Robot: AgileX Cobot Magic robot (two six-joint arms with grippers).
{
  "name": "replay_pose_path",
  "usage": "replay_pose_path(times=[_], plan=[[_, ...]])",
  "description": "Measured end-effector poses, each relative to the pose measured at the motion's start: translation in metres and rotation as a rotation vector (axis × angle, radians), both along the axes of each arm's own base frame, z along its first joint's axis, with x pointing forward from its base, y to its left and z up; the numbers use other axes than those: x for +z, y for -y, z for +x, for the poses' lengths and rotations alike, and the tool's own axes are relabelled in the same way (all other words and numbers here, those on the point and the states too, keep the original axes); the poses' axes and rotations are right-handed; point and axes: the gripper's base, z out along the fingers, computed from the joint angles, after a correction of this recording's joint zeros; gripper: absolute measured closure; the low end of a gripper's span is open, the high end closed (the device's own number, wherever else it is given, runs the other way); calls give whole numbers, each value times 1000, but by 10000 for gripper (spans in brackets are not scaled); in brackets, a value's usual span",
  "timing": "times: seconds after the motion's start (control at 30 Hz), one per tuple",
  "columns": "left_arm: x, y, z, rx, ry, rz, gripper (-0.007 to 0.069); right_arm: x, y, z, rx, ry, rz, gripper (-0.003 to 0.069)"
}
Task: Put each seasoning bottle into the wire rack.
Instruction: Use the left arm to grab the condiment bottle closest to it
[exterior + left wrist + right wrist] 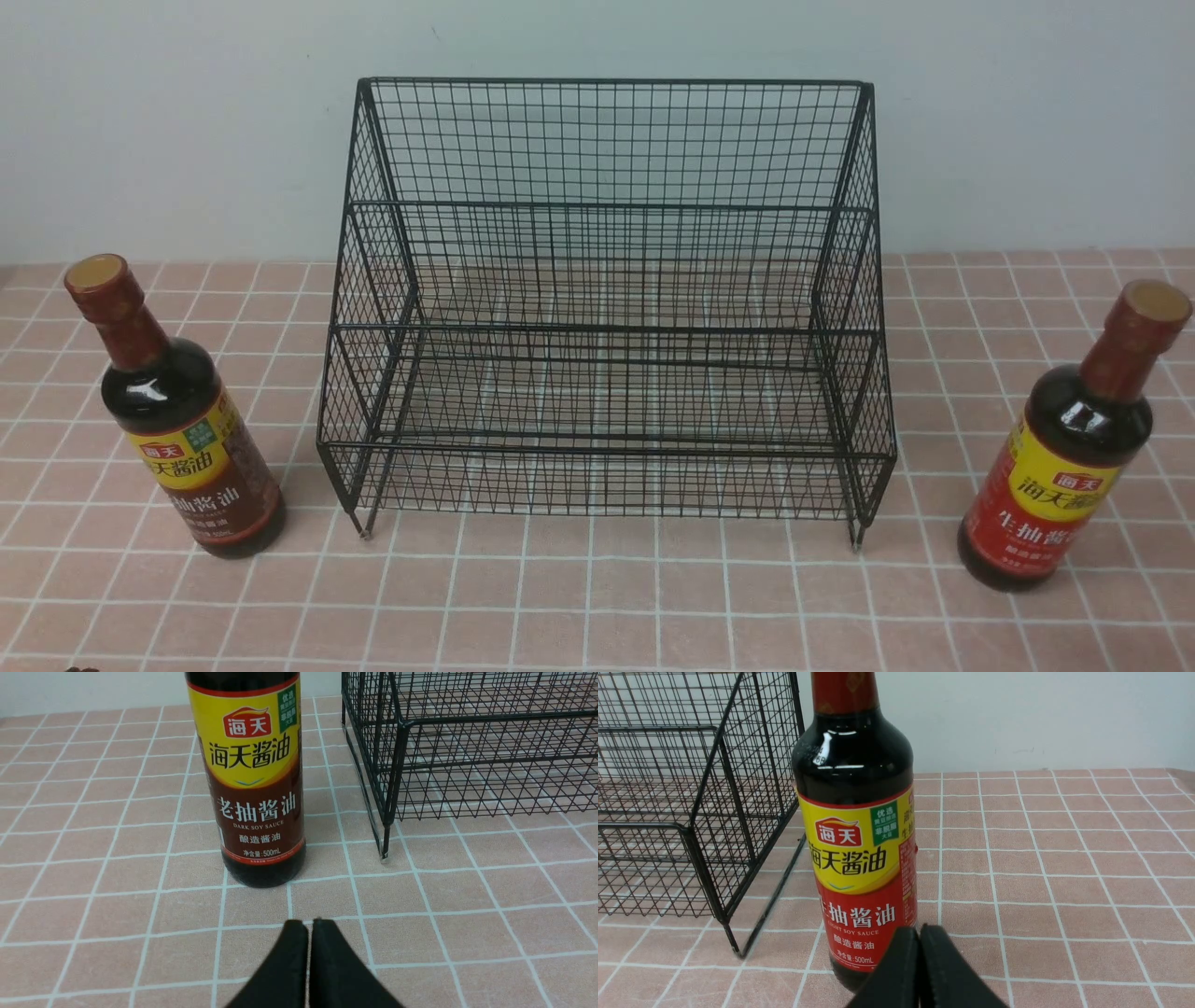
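Standing upright on the pink tiled tabletop point(597, 597), the two bottles flank the black wire-mesh stepped rack point(611, 82), one on each side and both outside it, so neither tier holds anything yet. The dark soy-sauce bottle with the yellow-and-brown label point(191, 448) is off the rack's left front corner, near it but apart. The dark soy-sauce bottle with the yellow-and-red label point(1064, 476) mirrors it off the right front corner.

That layout looks deliberate to me: each bottle sits on the side of the arm that can reach it, and the rack's low front faces the robot so a bottle can go in over it.

The left gripper point(310, 926) has its black jaws pressed together, empty, pointing at the foot of the brown-labelled bottle with bare tile between them. The right gripper point(919, 933) is likewise closed on nothing, close in front of the red-labelled bottle's lower label; whether it touches the glass I cannot tell. I'd say the job is not begun, and the jaws must spread before either bottle can be taken.
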Motion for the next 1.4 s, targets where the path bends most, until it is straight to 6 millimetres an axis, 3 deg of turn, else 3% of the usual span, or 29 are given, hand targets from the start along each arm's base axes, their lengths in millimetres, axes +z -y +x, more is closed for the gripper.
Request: replay_pose_path(times=[0.2, 0.33, 0.4, 0.47, 0.5, 0.6, 0.7, 0.8, 0.87, 0.93, 1.13, 1.4], plan=[[1, 1, 1, 2, 15, -31, 631, 0, 0, 0, 0, 0, 0, 670], [15, 4, 3, 20, 143, -276, 631, 0, 0, 0, 0, 0, 0, 670], [30, 2, 4, 42, 289, -440, 631, 0, 0, 0, 0, 0, 0, 670], [37, 0, 4, 53, 368, -493, 631, 0, 0, 0, 0, 0, 0, 670], [50, -5, 2, 74, 512, -546, 631, 0, 0, 0, 0, 0, 0, 670], [73, -15, -7, 113, 789, -582, 631, 0, 0, 0, 0, 0, 0, 670], [106, -18, -14, 117, 908, -552, 631, 0, 0, 0, 0, 0, 0, 670], [147, -11, -6, 84, 870, -386, 631, 0, 0, 0, 0, 0, 0, 670], [164, -5, 10, 57, 790, -227, 631, 0, 0, 0, 0, 0, 0, 670], [169, -1, 30, 42, 702, -131, 631, 0, 0, 0, 0, 0, 0, 670], [145, 8, 86, 25, 419, -64, 631, 0, 0, 0, 0, 0, 0, 670], [125, 10, 110, 26, 282, -56, 576, 0, 0, 0, 0, 0, 0, 670]])
